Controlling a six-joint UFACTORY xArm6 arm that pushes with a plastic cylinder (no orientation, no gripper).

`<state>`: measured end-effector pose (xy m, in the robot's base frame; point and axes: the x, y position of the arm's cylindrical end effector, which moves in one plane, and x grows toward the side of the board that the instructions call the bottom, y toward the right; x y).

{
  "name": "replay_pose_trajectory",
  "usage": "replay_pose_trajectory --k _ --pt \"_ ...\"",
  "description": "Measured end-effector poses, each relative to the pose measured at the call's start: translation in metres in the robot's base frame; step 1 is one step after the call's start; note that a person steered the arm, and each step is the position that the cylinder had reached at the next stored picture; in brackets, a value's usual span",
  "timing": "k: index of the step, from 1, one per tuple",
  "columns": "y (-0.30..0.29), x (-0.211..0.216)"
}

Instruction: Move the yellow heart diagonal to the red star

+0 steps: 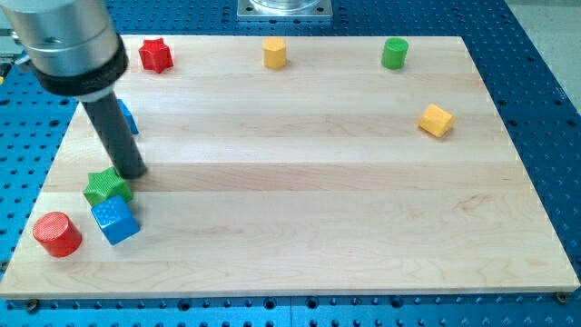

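Note:
The red star (pixel 155 55) lies near the board's top left corner. Two yellow blocks are in view. One (pixel 274 53) is at the top edge near the middle, and the other (pixel 436 120) is at the right. I cannot tell which of them is the heart. My tip (pixel 132 173) is at the left of the board, far from both yellow blocks and well below the red star. It touches or nearly touches the upper right side of a green star (pixel 107 188).
A blue cube (pixel 115 221) sits just below the green star. A red cylinder (pixel 57 233) is at the bottom left. A blue block (pixel 128 118) is partly hidden behind the rod. A green cylinder (pixel 395 53) stands at the top right.

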<state>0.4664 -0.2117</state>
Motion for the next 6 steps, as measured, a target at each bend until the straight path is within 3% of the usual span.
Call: replay_pose_trajectory --k 2,3,4,6 --pt "-0.004 0.025" --pt "0.047 -0.015" --pt "0.181 -0.026" --pt "0.402 -0.009"
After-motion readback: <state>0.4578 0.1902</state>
